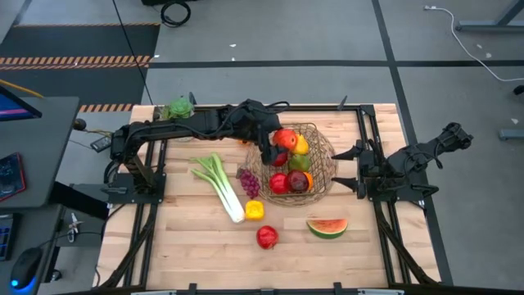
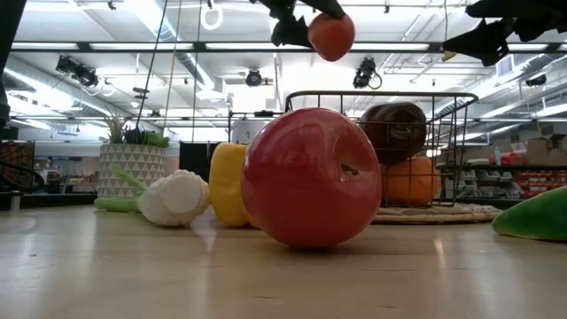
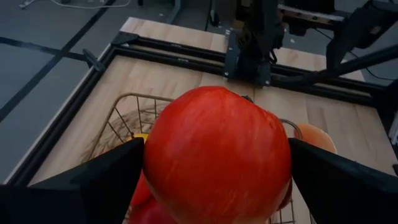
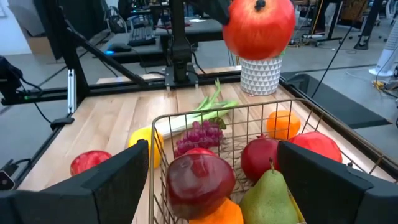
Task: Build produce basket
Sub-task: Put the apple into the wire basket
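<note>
While overhead shows it, left pincer (image 3: 214,174) (wrist view) grips apple (image 3: 217,155).

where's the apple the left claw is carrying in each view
high view: held apple over the basket, far side.
low view: top centre, above the basket.
left wrist view: fills the middle, between the claw's fingers.
right wrist view: top, before the white pot.
Shared landmark: the basket.
</note>
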Motion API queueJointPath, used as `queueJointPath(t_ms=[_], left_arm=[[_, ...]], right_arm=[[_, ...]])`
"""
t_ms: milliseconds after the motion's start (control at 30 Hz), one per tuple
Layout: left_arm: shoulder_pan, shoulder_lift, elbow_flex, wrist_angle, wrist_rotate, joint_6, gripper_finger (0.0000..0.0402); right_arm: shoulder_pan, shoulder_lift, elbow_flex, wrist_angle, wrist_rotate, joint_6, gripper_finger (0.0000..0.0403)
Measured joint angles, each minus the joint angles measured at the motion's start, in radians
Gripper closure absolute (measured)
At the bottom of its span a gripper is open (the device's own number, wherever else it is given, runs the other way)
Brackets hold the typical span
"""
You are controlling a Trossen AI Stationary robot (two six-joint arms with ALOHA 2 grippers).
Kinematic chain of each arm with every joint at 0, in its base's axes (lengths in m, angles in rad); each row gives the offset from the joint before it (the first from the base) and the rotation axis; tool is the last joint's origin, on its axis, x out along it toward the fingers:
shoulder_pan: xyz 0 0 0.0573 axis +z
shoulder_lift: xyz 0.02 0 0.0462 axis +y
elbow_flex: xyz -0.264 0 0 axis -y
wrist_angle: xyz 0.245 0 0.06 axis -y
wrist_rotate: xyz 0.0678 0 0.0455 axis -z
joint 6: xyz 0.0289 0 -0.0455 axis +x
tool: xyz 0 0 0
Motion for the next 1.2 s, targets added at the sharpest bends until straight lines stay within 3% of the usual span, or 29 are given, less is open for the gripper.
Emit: queueJointPath(t_ms=[667, 1200], left_arm=[[-0.012, 0.117, 0.0, 0.01, 0.001, -0.01, 0.0012], [-0.013, 0.181, -0.003, -0.094, -0.01, 0.0, 0.0012]], right_arm=[[0.0, 0.001, 0.0, -0.015, 0.002, 0.035, 0.0045], [0.0, 0.004, 0.0, -0.021, 0.002, 0.048, 0.0045]])
